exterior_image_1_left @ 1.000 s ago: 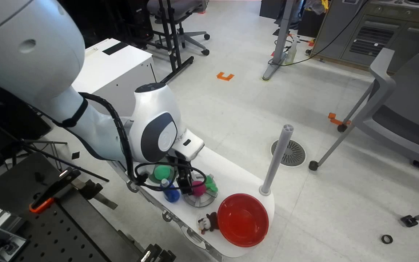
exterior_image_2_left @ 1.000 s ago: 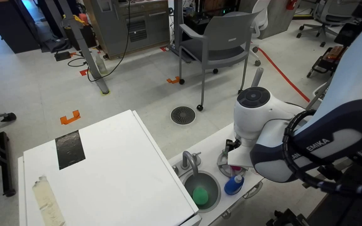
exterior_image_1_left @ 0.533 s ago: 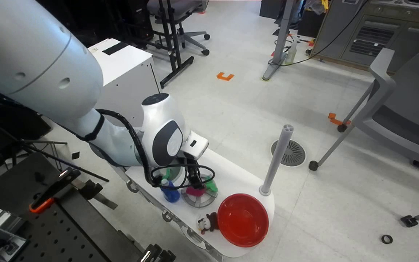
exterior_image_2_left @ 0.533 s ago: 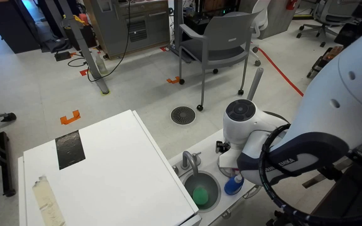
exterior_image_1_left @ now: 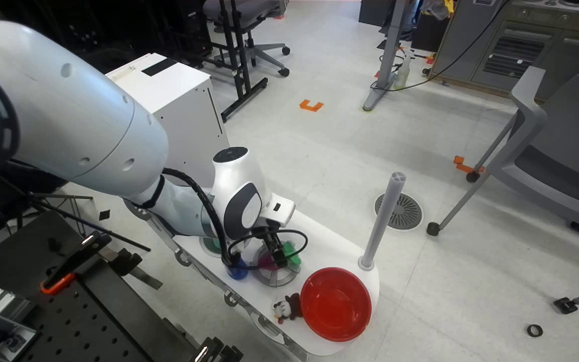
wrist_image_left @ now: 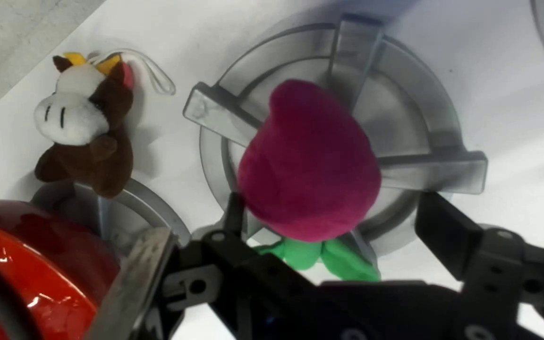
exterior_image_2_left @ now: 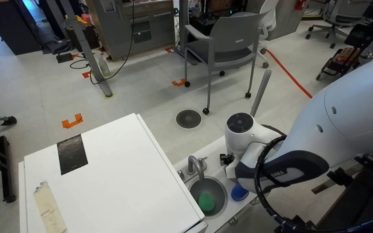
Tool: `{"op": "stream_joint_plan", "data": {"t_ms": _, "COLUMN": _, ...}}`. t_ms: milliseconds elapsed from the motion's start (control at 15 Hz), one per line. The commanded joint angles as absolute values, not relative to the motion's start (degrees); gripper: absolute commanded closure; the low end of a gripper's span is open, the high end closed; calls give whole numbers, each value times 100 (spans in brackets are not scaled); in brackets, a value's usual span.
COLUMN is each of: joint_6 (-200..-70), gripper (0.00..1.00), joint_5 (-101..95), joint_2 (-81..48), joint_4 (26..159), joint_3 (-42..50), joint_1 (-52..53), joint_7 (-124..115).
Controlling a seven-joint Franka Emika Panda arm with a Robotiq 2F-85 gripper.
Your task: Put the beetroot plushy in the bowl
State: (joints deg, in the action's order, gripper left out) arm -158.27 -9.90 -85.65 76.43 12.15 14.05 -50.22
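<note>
The beetroot plushy, magenta with green leaves, lies on a round grey burner-like stand (wrist_image_left: 442, 172). In the wrist view the plushy (wrist_image_left: 310, 165) sits just ahead of and partly between my fingers, leaves toward the palm. In an exterior view the plushy (exterior_image_1_left: 291, 251) is partly covered by my gripper (exterior_image_1_left: 278, 257). My gripper is open (wrist_image_left: 332, 215), with its left finger close beside the plushy and a gap at the right finger. The red bowl (exterior_image_1_left: 337, 304) stands at the table's rounded end; its side also shows in the wrist view (wrist_image_left: 40, 278). An exterior view shows my gripper (exterior_image_2_left: 227, 159), with plushy and bowl hidden.
A brown-and-white cow toy (exterior_image_1_left: 288, 307) lies against the bowl. A blue bottle (exterior_image_2_left: 239, 193) stands beside the stand. A sink (exterior_image_2_left: 222, 189) with a green round item (exterior_image_2_left: 206, 202) and a faucet (exterior_image_2_left: 195, 165) is farther along. A grey post (exterior_image_1_left: 383, 221) rises near the bowl.
In the exterior views the arm has swung and lowered along the table, and the gripper has come over the plushy's leaf side. The arm now covers the bottle's top. The plushy has not visibly moved.
</note>
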Motion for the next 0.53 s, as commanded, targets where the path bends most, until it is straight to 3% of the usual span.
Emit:
{"op": "stream_joint_plan", "data": {"t_ms": 0, "joint_6": -15095, "gripper": 42, "joint_5": -729, "joint_2": -8544, "joint_4": 7307, "joint_3": 933, "joint_1": 1127, "joint_7": -4324}}
{"op": "stream_joint_plan", "data": {"t_ms": 267, "joint_6": -14594, "gripper": 73, "joint_5": -561, "joint_2": -8565, "joint_4": 7082, "joint_3": 981, "joint_1": 1102, "joint_7": -4127}}
{"op": "stream_joint_plan", "data": {"t_ms": 467, "joint_6": -14995, "gripper": 94, "joint_5": -711, "joint_2": -8568, "joint_4": 7097, "joint_3": 1191, "joint_1": 1232, "joint_7": -4093}}
